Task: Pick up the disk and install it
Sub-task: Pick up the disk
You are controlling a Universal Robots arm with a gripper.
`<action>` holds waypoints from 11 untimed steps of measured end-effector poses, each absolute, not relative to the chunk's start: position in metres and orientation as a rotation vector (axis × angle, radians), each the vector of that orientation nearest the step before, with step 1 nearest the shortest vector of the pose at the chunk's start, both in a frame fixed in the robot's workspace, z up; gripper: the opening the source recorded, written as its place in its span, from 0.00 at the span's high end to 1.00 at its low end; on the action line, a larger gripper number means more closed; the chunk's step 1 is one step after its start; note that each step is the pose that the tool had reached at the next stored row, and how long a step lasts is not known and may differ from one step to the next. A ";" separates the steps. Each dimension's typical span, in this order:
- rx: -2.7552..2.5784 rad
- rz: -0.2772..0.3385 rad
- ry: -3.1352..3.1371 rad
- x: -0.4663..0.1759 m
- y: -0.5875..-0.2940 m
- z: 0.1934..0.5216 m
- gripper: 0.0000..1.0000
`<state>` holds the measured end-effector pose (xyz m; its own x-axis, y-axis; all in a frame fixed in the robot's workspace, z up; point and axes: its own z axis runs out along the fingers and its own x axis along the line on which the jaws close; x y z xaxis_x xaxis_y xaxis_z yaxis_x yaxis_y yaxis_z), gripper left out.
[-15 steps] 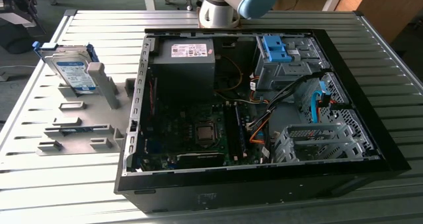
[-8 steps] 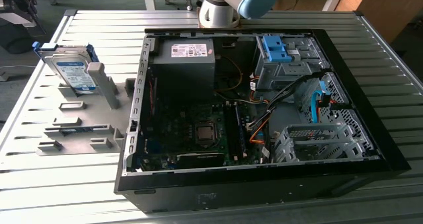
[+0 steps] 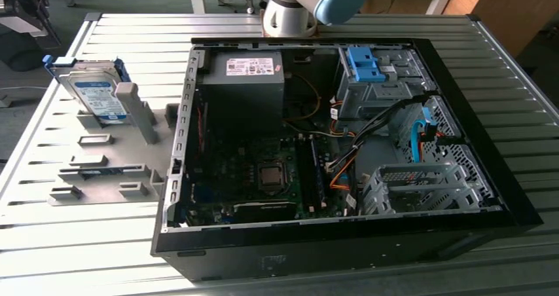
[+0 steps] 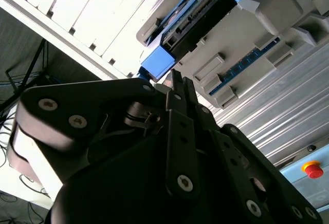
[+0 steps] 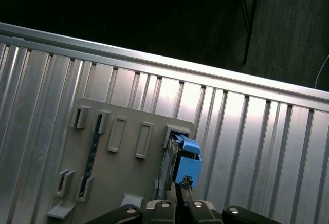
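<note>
Table slats hold the grey stand with the disk standing; end effector narrow and empty

One disk and one grey rack beyond one gripper; one open computer case; one power supply.

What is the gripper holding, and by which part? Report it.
Nothing. The gripper is shut with nothing between its fingers, and the disk stands on edge in the grey holder, apart from the gripper.
</note>
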<state>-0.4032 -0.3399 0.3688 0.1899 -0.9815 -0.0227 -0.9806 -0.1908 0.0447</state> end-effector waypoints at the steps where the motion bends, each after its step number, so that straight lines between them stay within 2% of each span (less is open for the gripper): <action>1: 2.408 -0.072 -1.985 -0.403 -0.340 0.369 0.83; 7: 2.407 -0.072 -1.987 -0.403 -0.340 0.369 0.82; 8: 2.406 -0.072 -1.987 -0.403 -0.340 0.369 0.75; 11: 2.399 -0.072 -1.996 -0.403 -0.340 0.369 0.75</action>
